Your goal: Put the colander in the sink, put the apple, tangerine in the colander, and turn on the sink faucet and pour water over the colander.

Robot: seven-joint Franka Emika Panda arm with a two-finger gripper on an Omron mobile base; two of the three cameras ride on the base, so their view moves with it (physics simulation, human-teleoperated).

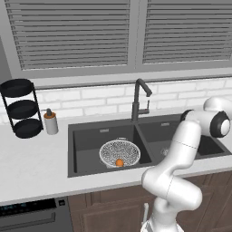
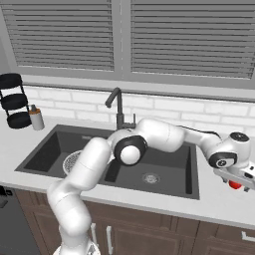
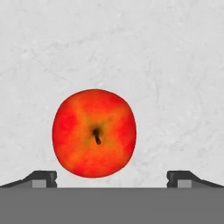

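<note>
i see my tool spread wide, holding nothing. its two dark finger tips stand far apart at the bottom of the hand view. the apple sits between them on the pale bench. it is red with some orange, and its little dark stem points up at the camera. the tips do not touch it. the apple sits a bit closer to the left tip in that view.

from the right base view, my tool hangs over the bench to the right of the sink, and a bit of the red apple peeks out under it.

further off, in the left base view, the colander sits in the left bowl of the sink. the tangerine lies inside the colander, near its front edge.

behind the sink stands the sink faucet, tall and dark, between the two bowls. i can't see any water coming from it.

far to the left on the bench is a white pump bottle, and just beside it a black round rack with three shelves. behind it all is a white brick wall and window blinds.
</note>
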